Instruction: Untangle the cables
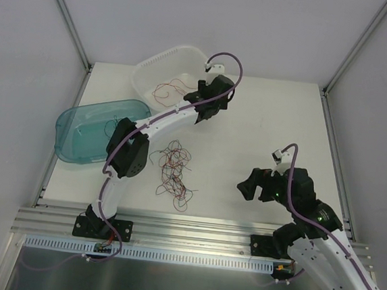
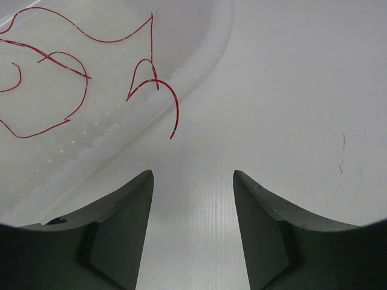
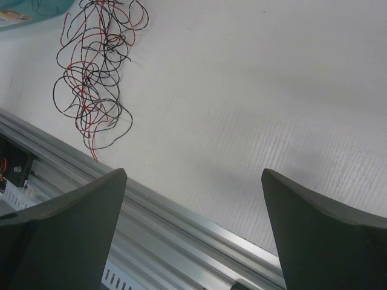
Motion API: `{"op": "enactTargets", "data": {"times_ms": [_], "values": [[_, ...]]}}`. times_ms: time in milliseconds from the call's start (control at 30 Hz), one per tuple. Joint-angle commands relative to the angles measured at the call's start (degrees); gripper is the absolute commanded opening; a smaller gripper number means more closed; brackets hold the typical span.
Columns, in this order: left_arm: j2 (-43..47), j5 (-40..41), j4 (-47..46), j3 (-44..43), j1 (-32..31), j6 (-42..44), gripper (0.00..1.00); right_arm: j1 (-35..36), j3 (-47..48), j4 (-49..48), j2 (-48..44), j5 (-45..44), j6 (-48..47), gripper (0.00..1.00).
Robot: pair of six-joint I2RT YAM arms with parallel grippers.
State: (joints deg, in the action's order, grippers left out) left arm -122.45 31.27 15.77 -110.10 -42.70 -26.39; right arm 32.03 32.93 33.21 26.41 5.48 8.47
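Observation:
A tangled clump of thin red and black cables [image 1: 174, 174] lies on the white table in front of the left arm; in the right wrist view this clump [image 3: 94, 72] sits at the upper left. Loose red cables [image 1: 171, 89] lie in the white bin [image 1: 146, 66]. Close up, these red strands [image 2: 78, 66] spread over the bin floor, and one end [image 2: 174, 118] curls over the bin's rim [image 2: 199, 66]. My left gripper [image 2: 193, 178] hovers open and holds nothing, just right of that bin [image 1: 201, 116]. My right gripper [image 1: 247, 189] hangs wide open above the near table edge [image 3: 193, 175].
A teal bin [image 1: 79, 131] with a few dark strands [image 1: 117, 121] in it stands at the left, next to the white bin. An aluminium rail [image 3: 199, 235] runs along the near table edge. Frame posts stand at the back corners.

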Motion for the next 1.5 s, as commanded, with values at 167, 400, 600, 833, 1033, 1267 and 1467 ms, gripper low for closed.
{"op": "enactTargets", "data": {"times_ms": [167,400,600,833,1033,1267,1467], "values": [[-5.8,7.0,-2.8,-3.6,0.7,-6.3,0.54,0.1,0.2,-1.4,-1.5,1.0,0.4,1.0],[-6.3,8.5,-10.8,-1.5,1.3,-5.9,0.54,0.2,-0.1,-0.9,-2.2,0.9,0.2,1.0],[-7.4,8.2,-12.4,-2.1,2.5,-6.0,0.53,0.2,0.1,-0.5,-2.4,0.7,-0.2,1.0],[-8.0,7.1,-13.7,-2.0,3.2,-6.7,0.38,0.2,0.1,-0.5,-2.0,0.7,-0.2,1.0],[-7.9,6.5,-14.4,-1.9,3.2,-6.8,0.09,0.1,0.0,-0.7,-1.9,0.9,0.0,1.0],[-4.9,3.9,-14.5,0.2,3.1,-7.4,0.0,0.1,0.0,-0.5,-2.2,1.0,0.2,1.0],[0.5,-1.8,-14.3,3.2,3.1,-8.1,0.0,0.1,0.5,-0.3,-2.3,1.4,0.4,1.0]]}}
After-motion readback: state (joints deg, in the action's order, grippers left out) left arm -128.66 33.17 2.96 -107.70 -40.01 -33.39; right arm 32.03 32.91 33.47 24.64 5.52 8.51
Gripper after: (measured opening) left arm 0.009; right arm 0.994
